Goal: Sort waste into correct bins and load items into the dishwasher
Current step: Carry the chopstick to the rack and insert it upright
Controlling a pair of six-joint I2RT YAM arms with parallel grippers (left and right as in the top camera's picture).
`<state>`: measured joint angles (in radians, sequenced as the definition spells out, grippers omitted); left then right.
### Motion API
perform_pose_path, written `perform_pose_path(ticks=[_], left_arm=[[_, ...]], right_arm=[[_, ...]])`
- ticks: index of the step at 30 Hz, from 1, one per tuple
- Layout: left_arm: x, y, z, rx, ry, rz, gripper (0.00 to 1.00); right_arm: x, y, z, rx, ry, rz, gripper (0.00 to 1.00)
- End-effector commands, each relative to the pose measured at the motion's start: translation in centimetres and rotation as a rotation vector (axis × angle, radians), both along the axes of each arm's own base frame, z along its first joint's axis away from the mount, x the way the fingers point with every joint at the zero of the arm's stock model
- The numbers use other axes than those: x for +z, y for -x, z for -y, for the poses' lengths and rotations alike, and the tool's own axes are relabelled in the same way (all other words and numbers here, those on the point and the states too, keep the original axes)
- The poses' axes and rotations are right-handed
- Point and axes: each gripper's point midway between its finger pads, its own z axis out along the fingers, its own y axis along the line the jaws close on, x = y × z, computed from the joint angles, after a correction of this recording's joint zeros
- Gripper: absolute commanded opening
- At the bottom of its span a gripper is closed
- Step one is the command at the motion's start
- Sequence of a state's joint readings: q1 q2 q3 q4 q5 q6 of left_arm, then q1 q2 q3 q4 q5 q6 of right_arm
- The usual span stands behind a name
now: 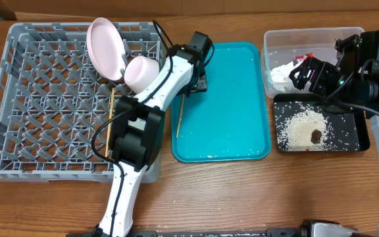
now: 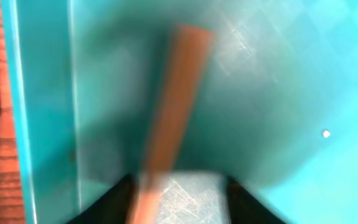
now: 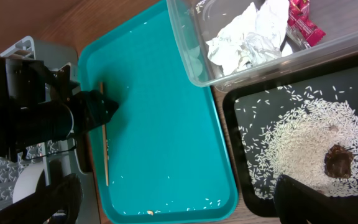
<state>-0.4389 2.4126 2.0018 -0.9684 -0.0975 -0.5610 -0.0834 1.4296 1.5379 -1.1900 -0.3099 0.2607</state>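
Observation:
My left gripper is low over the left side of the teal tray. Its fingers are open on either side of a wooden chopstick, which lies on the tray and looks blurred close up. A second chopstick lies in the grey dish rack, along with an upright pinkish plate and a bowl. My right gripper is open and empty above the bins. The clear tub holds the crumpled paper and the red wrapper. The black tray holds rice and the brown lump.
A few rice grains lie along the teal tray's near edge. The rack sits tight against the tray's left side. The tub and black tray stand just right of it. Bare wooden table lies in front. The cup and second bowl are out of view.

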Motion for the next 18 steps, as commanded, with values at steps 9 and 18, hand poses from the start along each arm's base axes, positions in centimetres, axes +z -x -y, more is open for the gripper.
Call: perform_pose_path(ticks=[9,18], left_arm=[[5.0,-0.4,-0.2,-0.107,-0.005,-0.002,0.04],[25.6,0.9,-4.9,-0.212,-0.02,0.265,0.04]], right_arm=[[0.3,0.0,-0.1,0.005,0.005,0.013,1.0],[0.3,0.0,-0.1,0.005,0.005,0.013,1.0]])
